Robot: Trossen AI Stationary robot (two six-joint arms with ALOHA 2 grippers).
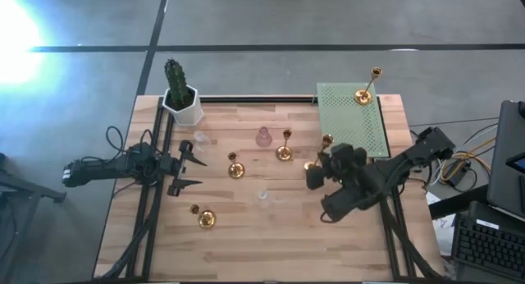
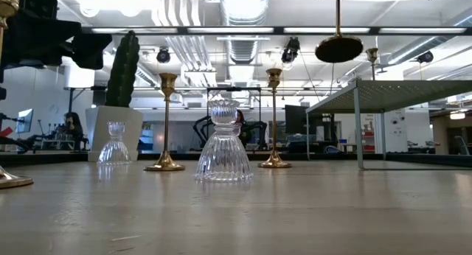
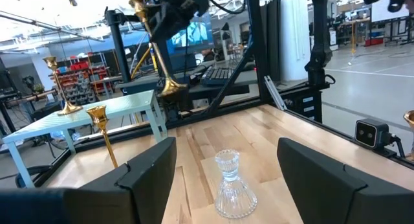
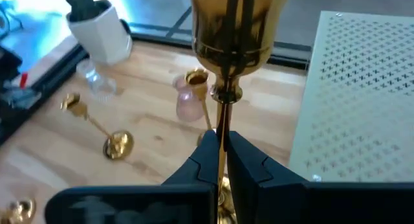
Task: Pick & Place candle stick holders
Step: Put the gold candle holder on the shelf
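While the right hand (image 4: pixel 220 160) is clamping the thin stem of a gold candle holder (image 1: pixel 321 153) lifted off the bench (image 1: pixel 246 235), the green perforated rack (image 1: pixel 353 124) is lying just beside it, already carrying one gold holder (image 1: pixel 367 89). Nothing is standing between. Far across the bench, the left hand (image 1: pixel 190 171) is waiting with fingers apart, facing a clear glass holder (image 3: pixel 231 185).

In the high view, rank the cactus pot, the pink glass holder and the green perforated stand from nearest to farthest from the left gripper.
From the left gripper, open at the table's left edge:
1. Cactus pot, at the back left corner, just beyond the gripper.
2. Pink glass holder, mid-table, toward the right arm.
3. Green perforated stand, at the back right, clearly farthest.
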